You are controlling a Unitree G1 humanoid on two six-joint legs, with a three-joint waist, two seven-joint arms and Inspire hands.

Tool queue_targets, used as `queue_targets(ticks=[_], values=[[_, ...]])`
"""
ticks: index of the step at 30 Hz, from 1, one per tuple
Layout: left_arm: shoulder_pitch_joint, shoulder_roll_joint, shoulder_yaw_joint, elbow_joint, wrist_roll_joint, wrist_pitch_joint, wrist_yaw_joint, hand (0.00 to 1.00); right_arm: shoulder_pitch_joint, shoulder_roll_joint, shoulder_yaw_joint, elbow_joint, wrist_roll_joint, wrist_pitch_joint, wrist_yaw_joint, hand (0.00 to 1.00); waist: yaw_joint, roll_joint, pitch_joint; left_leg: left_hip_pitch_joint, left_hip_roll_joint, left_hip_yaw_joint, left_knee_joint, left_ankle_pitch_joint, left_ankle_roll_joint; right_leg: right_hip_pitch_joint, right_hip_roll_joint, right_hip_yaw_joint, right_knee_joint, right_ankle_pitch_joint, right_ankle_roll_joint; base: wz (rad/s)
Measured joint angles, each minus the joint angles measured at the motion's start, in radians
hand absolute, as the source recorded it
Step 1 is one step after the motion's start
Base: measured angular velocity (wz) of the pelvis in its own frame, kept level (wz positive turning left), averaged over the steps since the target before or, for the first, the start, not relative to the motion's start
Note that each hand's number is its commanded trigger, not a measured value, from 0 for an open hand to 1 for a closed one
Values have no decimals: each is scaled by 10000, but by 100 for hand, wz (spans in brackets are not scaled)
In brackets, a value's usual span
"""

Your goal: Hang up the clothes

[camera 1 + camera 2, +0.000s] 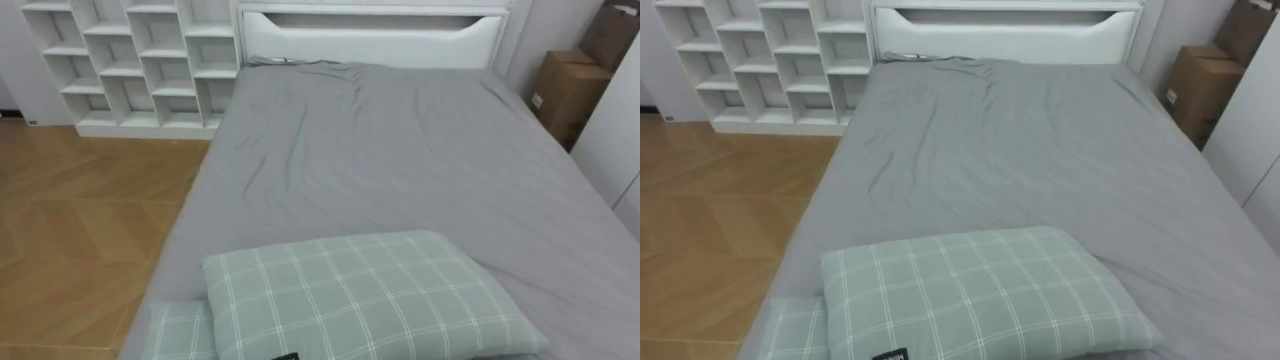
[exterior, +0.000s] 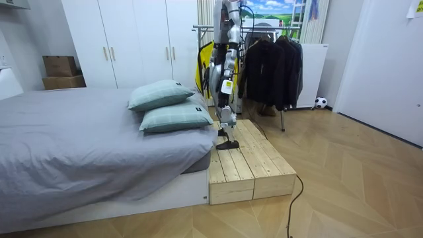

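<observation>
**Robot on the platform between bed and clothes rack, facing the bed**

The grey bed (image 2: 79,132) fills the left half of the room view. The clothes rack (image 2: 218,28) stands at upper centre, behind the robot, with dark jackets (image 2: 271,73) hanging from it: the task's clothes are there. A yellow item (image 2: 205,63) shows just beside the robot's arm; it is not held but hangs on the rack. The robot stands at the back of the wooden platform (image 2: 248,165), centre frame. Two green checked pillows lie stacked at the near bed end, the upper pillow (image 2: 162,94) on the lower pillow (image 2: 175,119). The left hand (image 2: 225,86) hangs at the robot's side; its state cannot be told.

Risk, as judged: turning to the rack could carry a foot over the raised platform's edge, and the crowded rail leaves little room for a hanger.

Writing: a small black label (image 1: 895,354) on the upper pillow, unreadable.
</observation>
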State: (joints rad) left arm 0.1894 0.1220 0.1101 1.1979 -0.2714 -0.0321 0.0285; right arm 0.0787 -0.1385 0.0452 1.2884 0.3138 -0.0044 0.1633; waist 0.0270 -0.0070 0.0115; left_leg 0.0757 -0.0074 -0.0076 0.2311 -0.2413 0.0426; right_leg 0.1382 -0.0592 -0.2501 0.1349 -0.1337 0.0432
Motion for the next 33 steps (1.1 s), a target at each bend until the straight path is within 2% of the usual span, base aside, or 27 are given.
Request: queue_targets(ticks=[5,19,24,25,27,33], values=[[2,64,-368,7,3,-117,55,0,20,8,40,-6,58,-99,6,0,-28,12,0,42,-15,-43,-16,0,0,46,-4,-8,2,-2,3,0],[-2,50,-565,-8,25,-405,203,0,16,6,218,-13,-21,-290,211,0,-4,-20,5,-22,-46,-223,-24,5,-3,33,-7,0,-1,-31,48,3],[-11,43,-559,-7,23,-414,151,0,-10,6,214,-23,-52,-294,318,0,12,-1,-9,-130,-46,-219,-17,6,-3,-62,-8,-10,-2,-32,51,0],[-8,52,-554,-7,23,-415,86,0,-8,6,211,-23,-67,-293,317,0,13,-80,-8,-130,-46,-220,-20,6,-3,-64,-8,-12,-1,-32,50,0],[-6,68,-545,-7,25,-419,35,0,-9,6,210,-23,-84,-293,318,0,12,-62,-29,-129,-47,-228,-22,6,-3,-59,-8,-23,-2,-32,51,0],[0,75,-549,-7,25,-428,2,0,-9,7,210,-22,-104,-293,331,0,10,-84,11,-116,-49,-234,-3,6,-3,-39,-11,-6,-2,-32,51,0]])
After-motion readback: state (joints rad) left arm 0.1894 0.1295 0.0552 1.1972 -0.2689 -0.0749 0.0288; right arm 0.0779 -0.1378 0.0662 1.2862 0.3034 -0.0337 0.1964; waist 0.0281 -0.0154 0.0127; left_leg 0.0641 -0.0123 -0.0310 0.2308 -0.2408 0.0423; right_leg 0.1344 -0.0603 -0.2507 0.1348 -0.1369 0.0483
